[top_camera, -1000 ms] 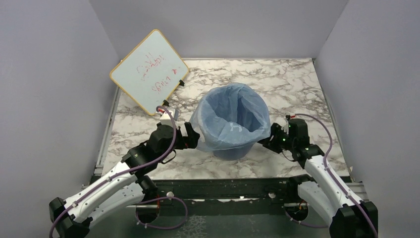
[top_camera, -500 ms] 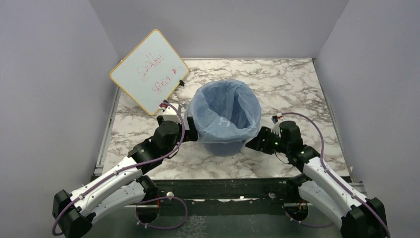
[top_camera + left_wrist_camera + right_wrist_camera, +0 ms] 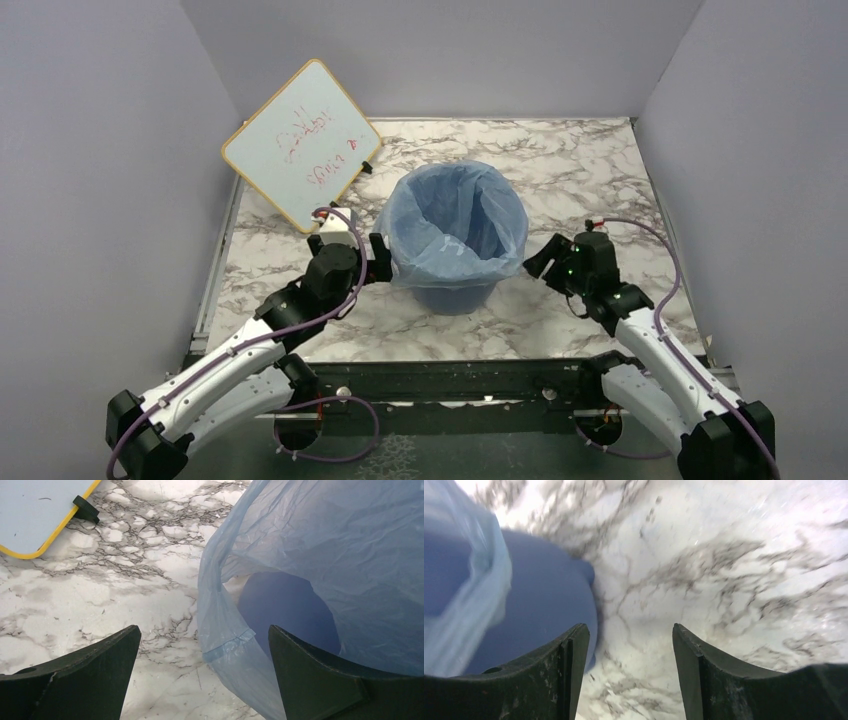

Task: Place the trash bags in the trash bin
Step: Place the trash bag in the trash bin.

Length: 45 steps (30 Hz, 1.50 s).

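Surface: a white counter point(image 3: 600, 170) with grey marble veining is carrying everything.
Room: plain pale grey walls point(image 3: 440, 50) are closing in the counter on three sides.
Arms: two, white and black, each trailing a purple cable.
Left claw point(image 3: 377, 257): one, standing spread wide; the bag's loose hem is hanging just beyond its right finger without being pinched.
Right claw point(image 3: 541, 264): one, spread apart and gripping nothing, with only bare counter showing between its fingers point(image 3: 719, 675).
Trash bin point(image 3: 455, 298): one blue bucket, standing upright between the two claws, just to the right of the left claw and near the left side of the right claw.
Trash bag point(image 3: 440, 255): one thin, light-blue, crinkled bag, lining the trash bin, folding over its rim and draping down the outside towards the left claw.
White board point(image 3: 300, 140): one, yellow-edged with red writing, leaning beyond the left claw and to its left, apart from the bin.
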Each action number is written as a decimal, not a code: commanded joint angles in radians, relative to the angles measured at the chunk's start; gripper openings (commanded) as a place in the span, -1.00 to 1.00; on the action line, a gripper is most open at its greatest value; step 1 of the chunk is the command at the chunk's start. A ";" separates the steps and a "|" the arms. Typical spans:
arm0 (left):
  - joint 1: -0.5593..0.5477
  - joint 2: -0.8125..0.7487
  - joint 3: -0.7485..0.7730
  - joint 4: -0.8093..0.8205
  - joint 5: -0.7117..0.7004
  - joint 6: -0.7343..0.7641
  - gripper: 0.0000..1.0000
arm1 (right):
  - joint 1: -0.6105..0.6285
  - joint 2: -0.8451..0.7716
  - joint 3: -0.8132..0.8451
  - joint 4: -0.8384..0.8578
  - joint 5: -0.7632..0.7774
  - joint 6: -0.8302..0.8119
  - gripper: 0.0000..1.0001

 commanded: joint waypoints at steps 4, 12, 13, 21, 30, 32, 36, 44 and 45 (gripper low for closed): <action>0.005 -0.076 -0.027 -0.076 -0.033 -0.073 0.98 | -0.166 0.050 0.131 0.155 -0.081 -0.045 0.35; 0.005 -0.069 -0.029 -0.086 -0.022 -0.076 0.98 | -0.197 0.265 0.201 0.362 -0.526 -0.023 0.35; 0.005 -0.061 -0.030 -0.085 -0.018 -0.077 0.98 | -0.197 0.289 0.196 0.398 -0.575 -0.015 0.35; 0.007 -0.024 -0.024 -0.080 -0.019 -0.067 0.98 | -0.196 0.397 0.165 0.399 -0.765 -0.064 0.29; 0.161 0.024 -0.024 -0.003 0.165 -0.009 0.98 | -0.197 0.295 0.050 0.319 -0.619 -0.070 0.18; 0.194 0.019 -0.024 0.004 0.215 -0.009 0.98 | -0.196 0.259 0.031 0.282 -0.549 -0.069 0.17; 0.218 -0.007 -0.029 -0.011 0.232 -0.009 0.98 | -0.199 0.189 -0.008 0.284 -0.477 -0.030 0.17; 0.367 -0.015 -0.007 0.040 0.509 -0.053 0.98 | -0.199 0.196 0.013 0.279 -0.510 -0.024 0.18; 0.388 -0.010 -0.006 0.060 0.556 -0.060 0.98 | -0.199 0.202 0.017 0.280 -0.517 -0.024 0.17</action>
